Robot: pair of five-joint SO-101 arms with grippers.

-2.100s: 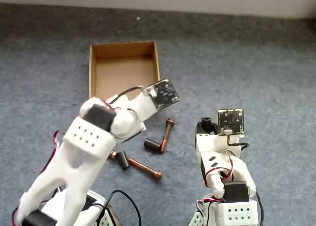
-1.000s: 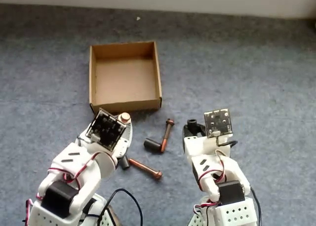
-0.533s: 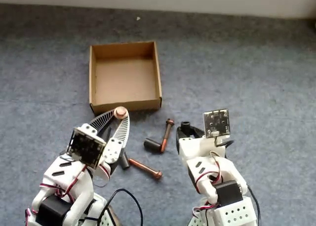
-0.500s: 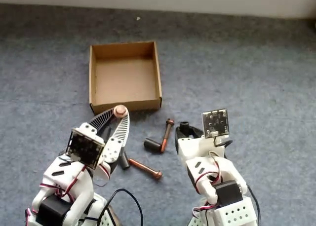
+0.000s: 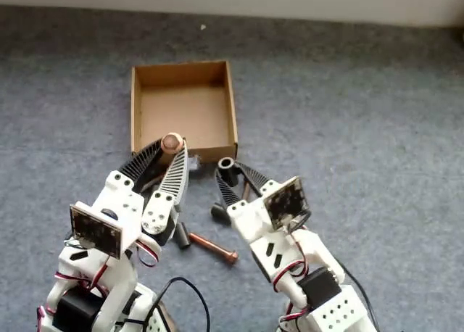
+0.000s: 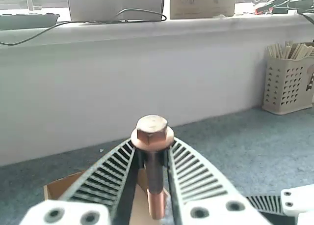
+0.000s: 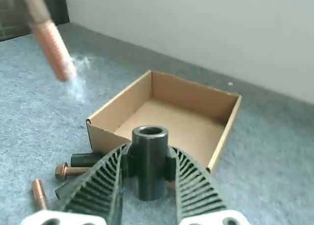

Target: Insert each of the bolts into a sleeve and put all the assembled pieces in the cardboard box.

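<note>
The cardboard box (image 5: 183, 111) sits open on the grey carpet (image 5: 362, 93), with lots of free floor to its right and on its far side. By its near wall the two grippers stand side by side, close but apart. The left gripper (image 5: 171, 149) squeezes a copper bolt (image 6: 152, 131), head up. The right gripper (image 5: 230, 174) squeezes a black sleeve (image 7: 149, 161), standing up with its hole on top. Nearer the arms, another bolt (image 5: 215, 247) lies on the carpet with a second sleeve (image 5: 180, 237) at its left end.
</note>
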